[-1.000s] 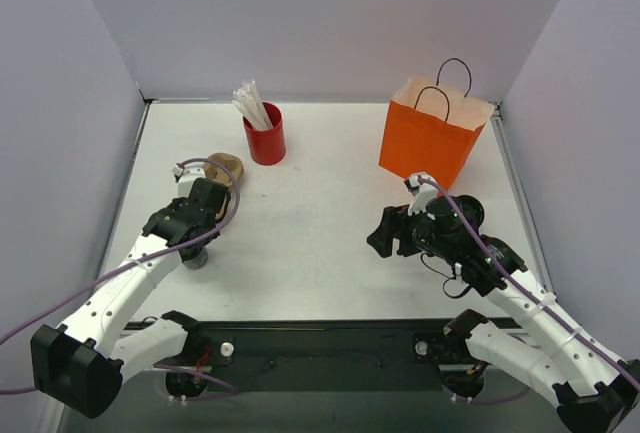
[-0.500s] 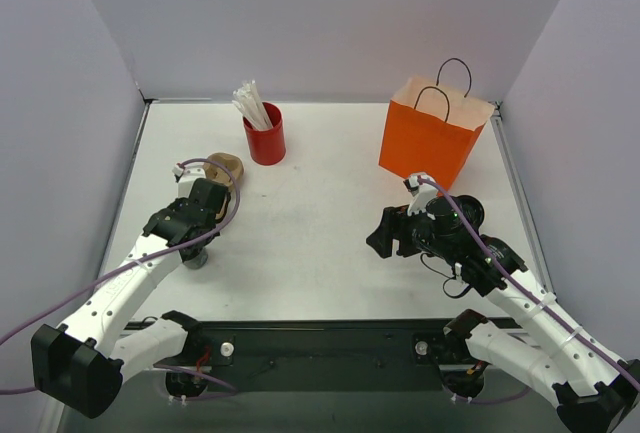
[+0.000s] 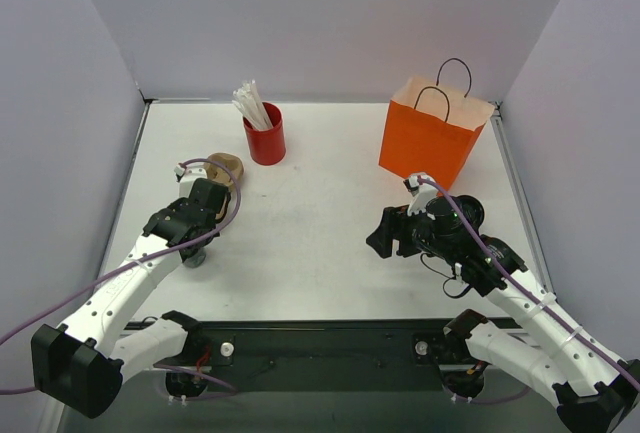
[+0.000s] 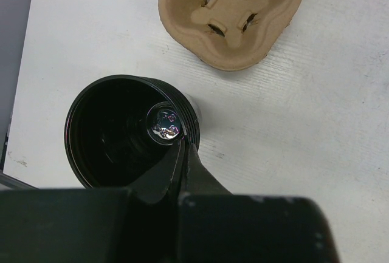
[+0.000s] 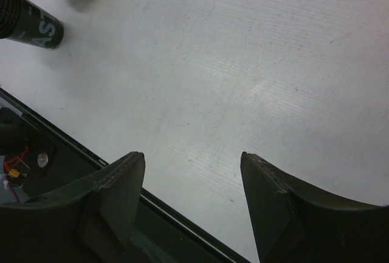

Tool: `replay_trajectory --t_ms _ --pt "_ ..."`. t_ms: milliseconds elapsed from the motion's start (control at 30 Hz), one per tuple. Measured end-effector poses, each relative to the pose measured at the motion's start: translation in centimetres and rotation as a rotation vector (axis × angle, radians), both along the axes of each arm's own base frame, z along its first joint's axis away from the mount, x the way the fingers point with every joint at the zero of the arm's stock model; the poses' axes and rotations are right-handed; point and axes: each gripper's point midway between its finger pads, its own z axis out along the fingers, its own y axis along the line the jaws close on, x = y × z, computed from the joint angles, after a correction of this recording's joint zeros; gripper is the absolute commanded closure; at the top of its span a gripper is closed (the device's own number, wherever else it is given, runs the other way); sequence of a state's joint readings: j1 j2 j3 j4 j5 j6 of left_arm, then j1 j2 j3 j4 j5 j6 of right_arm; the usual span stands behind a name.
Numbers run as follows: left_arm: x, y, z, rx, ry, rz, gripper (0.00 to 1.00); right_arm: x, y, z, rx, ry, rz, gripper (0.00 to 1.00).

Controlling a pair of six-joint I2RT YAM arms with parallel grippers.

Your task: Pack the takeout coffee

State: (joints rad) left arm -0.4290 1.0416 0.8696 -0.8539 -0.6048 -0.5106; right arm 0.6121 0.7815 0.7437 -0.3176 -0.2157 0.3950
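nothing has really moved since the earlier frames: both arms sit as before, and the right one is at most a hair further toward 9 o'clock.

one takeout coffee cup (image 4: 121, 135) stands upright on the table (image 3: 320, 233) at about 8 o'clock in the top view, tucked under my left arm. the cardboard carrier (image 4: 231, 14) lies near it at 1 o'clock in the left wrist view, not touching. the other cup: can't pick it out for certain in any view.

my left gripper (image 4: 182, 147) has its fingers pressed together with only a thin seam between them. the tips sit at the cup's rim at roughly 4 o'clock. can't tell if a sliver of rim is caught there. my right gripper (image 5: 192, 163) is spread wide over bare table, holding nothing. the orange bag (image 3: 430, 143) stands at 1 o'clock from it.

handling, my guess: paper wall is thin and dents if squeezed hard. there is no lid and the top is open, so the rim is a poor hold. it looks empty inside, so it should be light; keep it upright. better to open up, straddle the body below the rim around mid-height, and close gently. then seat it in a carrier well before anything goes to the bag.
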Motion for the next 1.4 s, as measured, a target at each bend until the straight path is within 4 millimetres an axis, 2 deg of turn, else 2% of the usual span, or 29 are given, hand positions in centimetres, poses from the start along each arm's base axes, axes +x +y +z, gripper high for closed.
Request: replay_trajectory --t_ms 333,833,1100,1400 --pt "0.1 0.5 0.3 0.034 -0.004 0.001 1.0 0.0 0.0 0.0 -0.001 0.001 0.0 0.35" --pt "0.8 0.6 3.0 0.052 -0.045 -0.016 1.0 0.2 0.2 0.0 0.005 0.003 -0.001 0.35" --pt "1.0 0.8 5.4 0.064 -0.066 -0.033 1.0 0.2 0.2 0.1 0.01 0.001 -0.002 0.35" --pt "1.4 0.8 10.2 0.06 -0.145 -0.054 1.0 0.2 0.2 0.1 0.01 0.0 -0.002 0.35"
